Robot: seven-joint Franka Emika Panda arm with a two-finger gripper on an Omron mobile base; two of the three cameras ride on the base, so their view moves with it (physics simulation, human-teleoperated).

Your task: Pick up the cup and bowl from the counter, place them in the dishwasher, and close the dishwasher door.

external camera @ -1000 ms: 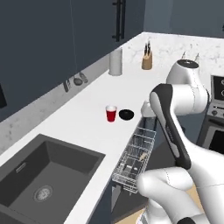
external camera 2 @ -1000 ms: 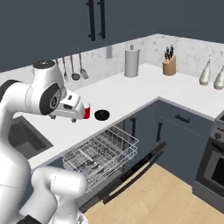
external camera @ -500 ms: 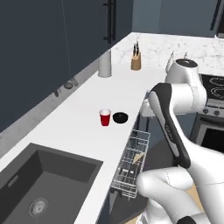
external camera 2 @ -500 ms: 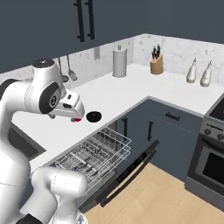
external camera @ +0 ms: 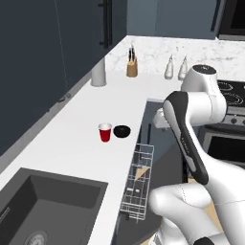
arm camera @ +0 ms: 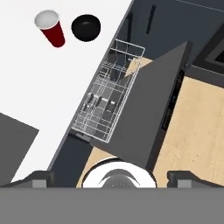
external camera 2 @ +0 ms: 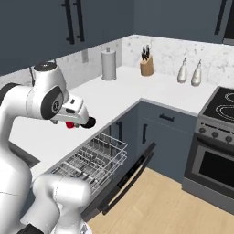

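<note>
Bare counter (external camera: pixel 72 129) rings cup (external camera: pixel 105 132) (bowl (external camera: pixel 122 131) beside).

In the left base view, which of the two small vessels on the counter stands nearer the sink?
The red cup: it stands on the sink side of the black bowl, which sits beside it nearer the counter's edge.

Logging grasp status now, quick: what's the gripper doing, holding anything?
Gripper: open and empty, jaws spread wide; the cup and bowl sit untouched on the counter.
</note>
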